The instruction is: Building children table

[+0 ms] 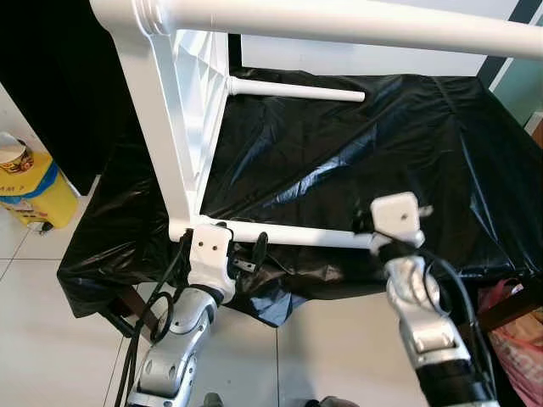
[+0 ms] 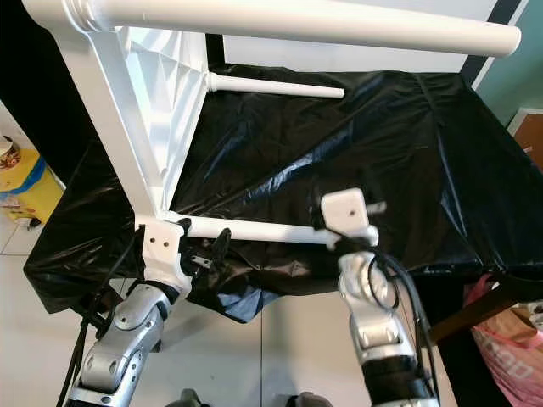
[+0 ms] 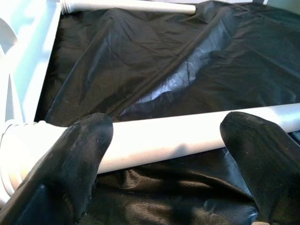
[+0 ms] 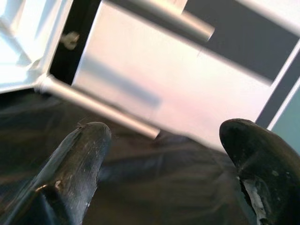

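A white children's table lies on its side on a black plastic sheet point(image 1: 382, 144), its top panel point(image 1: 182, 110) standing upright at the left. Three round legs point right: a near one point(image 1: 288, 235), a far one point(image 1: 297, 89) and one overhead point(image 1: 356, 24). My left gripper point(image 3: 166, 129) is open at the base of the near leg point(image 3: 187, 133), both fingers point(image 3: 89, 140) on the same side of it. By that leg's free end my right gripper point(image 4: 164, 133) is open with nothing between its fingers point(image 4: 86, 140), its wrist point(image 1: 396, 216) above the sheet's front edge.
A yellow container point(image 1: 30, 191) stands on the tiled floor at the left. At the right, a pink bag point(image 1: 509, 331) sits beside the covered surface. A white board point(image 2: 339, 52) leans at the back. The sheet hangs over the front edge point(image 1: 280, 297).
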Motion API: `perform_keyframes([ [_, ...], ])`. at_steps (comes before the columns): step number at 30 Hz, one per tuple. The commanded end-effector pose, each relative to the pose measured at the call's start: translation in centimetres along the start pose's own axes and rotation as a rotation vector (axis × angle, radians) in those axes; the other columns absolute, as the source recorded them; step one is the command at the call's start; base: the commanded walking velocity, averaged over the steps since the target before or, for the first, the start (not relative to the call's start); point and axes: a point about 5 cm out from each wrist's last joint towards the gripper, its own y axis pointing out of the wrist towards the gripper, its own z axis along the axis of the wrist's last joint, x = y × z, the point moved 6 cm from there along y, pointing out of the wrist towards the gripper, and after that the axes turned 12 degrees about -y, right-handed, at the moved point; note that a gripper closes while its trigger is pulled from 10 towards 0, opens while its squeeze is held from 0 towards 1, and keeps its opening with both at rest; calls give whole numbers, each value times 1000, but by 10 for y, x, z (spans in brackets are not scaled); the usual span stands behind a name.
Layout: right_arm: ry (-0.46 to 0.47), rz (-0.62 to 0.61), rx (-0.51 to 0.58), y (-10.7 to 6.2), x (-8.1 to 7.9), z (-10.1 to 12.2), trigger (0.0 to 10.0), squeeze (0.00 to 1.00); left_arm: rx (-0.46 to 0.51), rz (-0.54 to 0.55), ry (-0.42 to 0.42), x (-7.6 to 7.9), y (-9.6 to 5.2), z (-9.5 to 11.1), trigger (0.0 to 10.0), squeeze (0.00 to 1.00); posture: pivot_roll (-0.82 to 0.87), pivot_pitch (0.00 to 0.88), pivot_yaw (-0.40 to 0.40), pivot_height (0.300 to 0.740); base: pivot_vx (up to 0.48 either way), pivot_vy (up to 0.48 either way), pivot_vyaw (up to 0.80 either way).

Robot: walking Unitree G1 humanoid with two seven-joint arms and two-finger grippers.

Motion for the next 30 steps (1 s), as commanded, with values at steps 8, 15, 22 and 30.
perform_keyframes([
  [8, -51, 38, 63, -2, -4, 10, 10000, 1000, -25, -79, -2, 4, 3, 1, 10000, 1000, 54, 82, -39, 740, 0, 0, 0],
  [15, -166, -109, 238, 10, 23, 49, 10000, 0, -129, -147, -55, 18, 0, -15, 10000, 0, 57, 82, -32, 740, 0, 0, 0],
  [22, -331, -224, 474, 12, 39, 98, 10000, 0, -180, -139, -188, 24, 3, -25, 10000, 0, 55, 84, -22, 740, 0, 0, 0],
  [30, -411, -291, 618, 8, 35, 129, 10000, 0, -200, -161, -201, 28, 6, -26, 10000, 0, 55, 83, -16, 740, 0, 0, 0],
])
